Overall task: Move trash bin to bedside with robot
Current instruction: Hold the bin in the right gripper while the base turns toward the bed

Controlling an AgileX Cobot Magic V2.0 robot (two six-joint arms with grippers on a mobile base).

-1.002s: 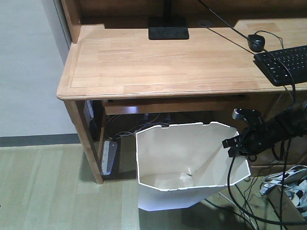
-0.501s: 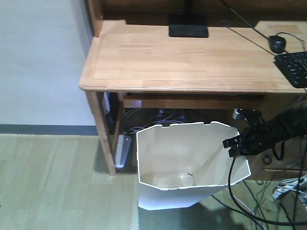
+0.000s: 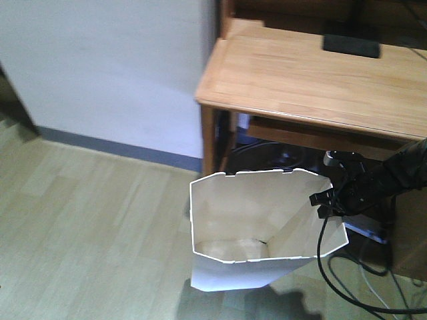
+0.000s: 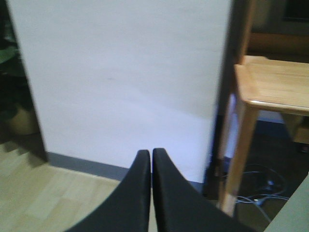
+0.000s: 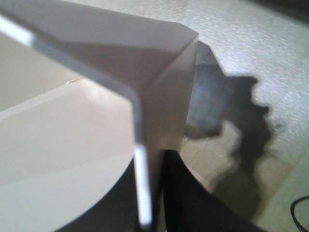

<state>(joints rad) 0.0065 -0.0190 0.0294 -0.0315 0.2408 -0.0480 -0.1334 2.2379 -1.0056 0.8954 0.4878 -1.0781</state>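
The trash bin [image 3: 248,220] is pinched at its rim by the right gripper [image 3: 325,200]. The left gripper [image 4: 151,155] is pressed together, empty.

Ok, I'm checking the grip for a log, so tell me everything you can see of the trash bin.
The trash bin is white, thin-walled plastic with an angular, notched rim, tapering downward. It sits upright, open and apparently empty, above pale wood flooring beside the desk. The right claw pinches its rim at the right; nothing else visibly touches it.
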